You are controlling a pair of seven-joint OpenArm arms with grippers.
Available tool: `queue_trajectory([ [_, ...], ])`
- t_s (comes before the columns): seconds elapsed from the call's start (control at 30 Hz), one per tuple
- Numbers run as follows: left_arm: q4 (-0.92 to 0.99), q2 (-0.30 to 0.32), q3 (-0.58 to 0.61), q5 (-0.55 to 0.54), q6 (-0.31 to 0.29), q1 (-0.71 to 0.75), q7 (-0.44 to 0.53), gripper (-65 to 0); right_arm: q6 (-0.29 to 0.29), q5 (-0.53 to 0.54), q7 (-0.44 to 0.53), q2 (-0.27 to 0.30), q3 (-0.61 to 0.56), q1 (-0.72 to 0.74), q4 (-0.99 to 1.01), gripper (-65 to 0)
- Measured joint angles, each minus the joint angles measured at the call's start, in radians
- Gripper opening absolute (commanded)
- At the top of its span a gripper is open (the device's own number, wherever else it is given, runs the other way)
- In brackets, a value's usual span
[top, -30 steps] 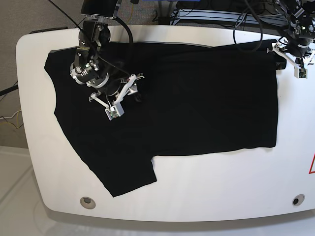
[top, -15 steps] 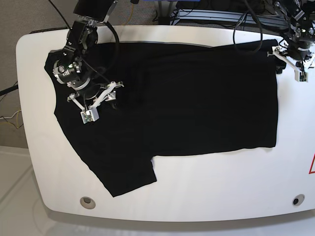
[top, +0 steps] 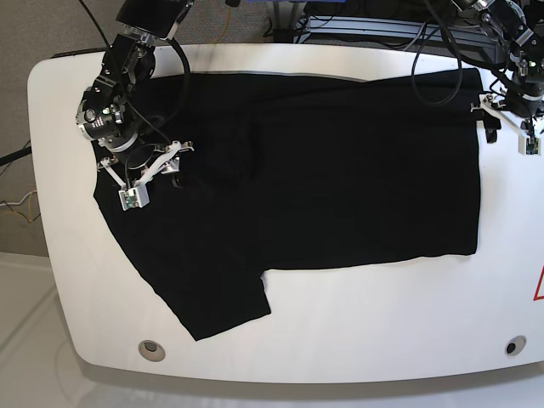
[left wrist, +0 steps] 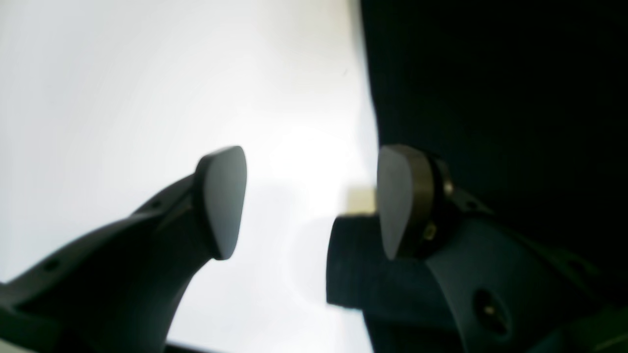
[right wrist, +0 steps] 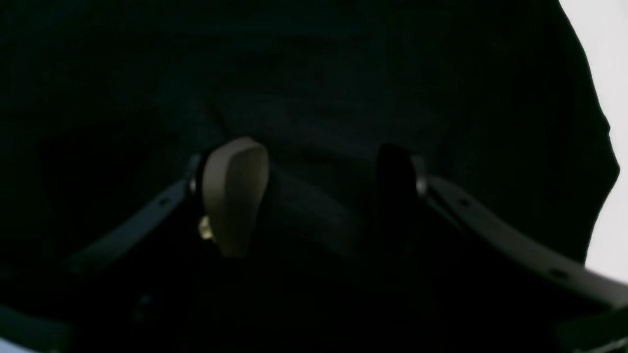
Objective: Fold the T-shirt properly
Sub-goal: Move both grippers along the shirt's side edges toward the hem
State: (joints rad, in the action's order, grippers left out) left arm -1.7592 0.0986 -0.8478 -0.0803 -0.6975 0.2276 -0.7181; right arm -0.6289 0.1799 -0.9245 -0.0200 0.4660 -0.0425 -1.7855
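The black T-shirt [top: 340, 170] lies spread flat over most of the white table [top: 382, 331], with one sleeve pointing to the front left. My right gripper [top: 153, 174] hovers over the shirt's left end, open, with only black cloth [right wrist: 314, 73] beneath its fingers [right wrist: 235, 196]. My left gripper [top: 507, 126] is at the shirt's far right corner, open and empty. In the left wrist view one finger [left wrist: 223, 201] is over bare table and the other over the shirt's edge [left wrist: 490, 73].
Two round holes [top: 151, 348] [top: 511, 346] sit near the table's front edge. Cables and dark equipment [top: 365, 21] run along the back. A red mark [top: 539, 285] shows at the right edge. Bare tabletop [top: 382, 331] lies in front of the shirt.
My right gripper has travelled left across the shirt toward its left end, staying open. My left gripper has shifted slightly right and forward at the shirt's right corner.
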Motion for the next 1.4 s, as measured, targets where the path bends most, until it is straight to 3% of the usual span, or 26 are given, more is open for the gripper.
queue_trajectory([
  [0.57,-0.002,0.039,0.002,-0.001,-0.003,-0.051,0.000,-25.8,0.001,-0.002,-0.002,0.032,0.018,0.042,0.000,-27.6],
  [1.17,-0.002,0.040,0.000,0.024,-0.003,-0.080,0.000,-25.8,0.005,-0.008,-0.004,0.064,0.016,0.083,0.000,-27.3],
  [1.4,-0.002,0.039,0.019,0.081,0.000,-0.101,-0.003,-25.8,0.058,-0.005,-0.001,0.076,0.011,0.084,0.000,-27.3],
])
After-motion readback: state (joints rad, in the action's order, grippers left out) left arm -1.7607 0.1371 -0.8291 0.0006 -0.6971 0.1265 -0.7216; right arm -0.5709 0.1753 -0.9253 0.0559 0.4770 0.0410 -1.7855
